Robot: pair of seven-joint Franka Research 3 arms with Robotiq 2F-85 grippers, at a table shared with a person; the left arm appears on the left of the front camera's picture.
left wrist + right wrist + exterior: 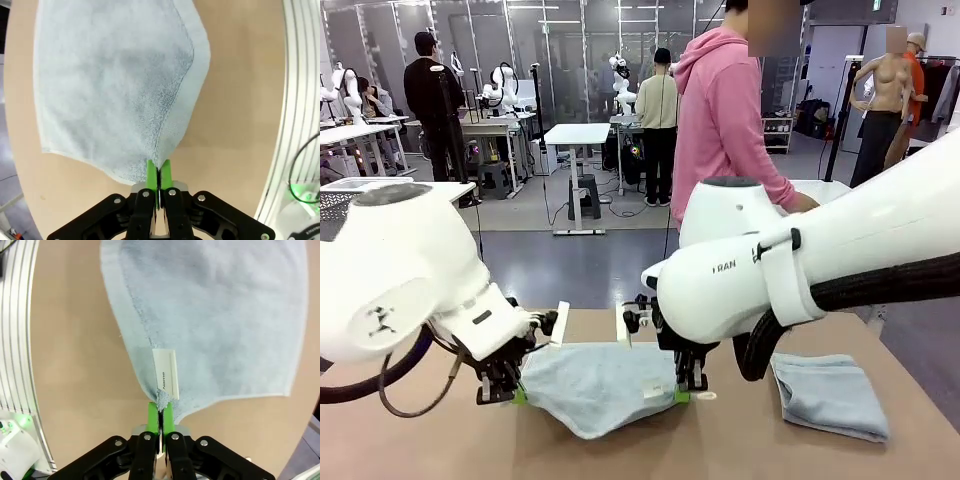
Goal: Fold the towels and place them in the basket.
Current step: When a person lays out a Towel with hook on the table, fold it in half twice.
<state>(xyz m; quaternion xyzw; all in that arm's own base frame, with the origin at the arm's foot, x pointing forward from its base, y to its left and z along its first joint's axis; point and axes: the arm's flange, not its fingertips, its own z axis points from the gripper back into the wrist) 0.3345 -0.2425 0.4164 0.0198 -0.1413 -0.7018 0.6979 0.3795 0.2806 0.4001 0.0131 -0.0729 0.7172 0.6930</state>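
**Pale blue-grey terry towel (pixel 595 388) pinched at both ends by the two hands**

Green pads are pressed together on cloth at both sides of the near middle of the tan tabletop (pixel 410 445). The left hand (pixel 518 394) has its jaws shut tight on a gathered bit of the towel's left edge. In the left wrist view the cloth rises into a crease just where the fingertips (pixel 151 172) nip it. The right hand (pixel 682 393) pinches the towel's right end in the same way, its pads closed on a bunched corner. A white fabric label (pixel 166 372) printed with the word "Name" lies on the cloth just beyond that grip.

Between the two hands the towel hangs spread and slack above the tabletop. Its near edge bellies toward the robot's side, and its far edge runs roughly straight from one hand to the other.

To the right, apart from the held towel, a second pale blue-grey towel (pixel 830 396) lies folded on the tabletop.

At the far side a person in a pink hooded top (pixel 720 120) stands turned toward the right.
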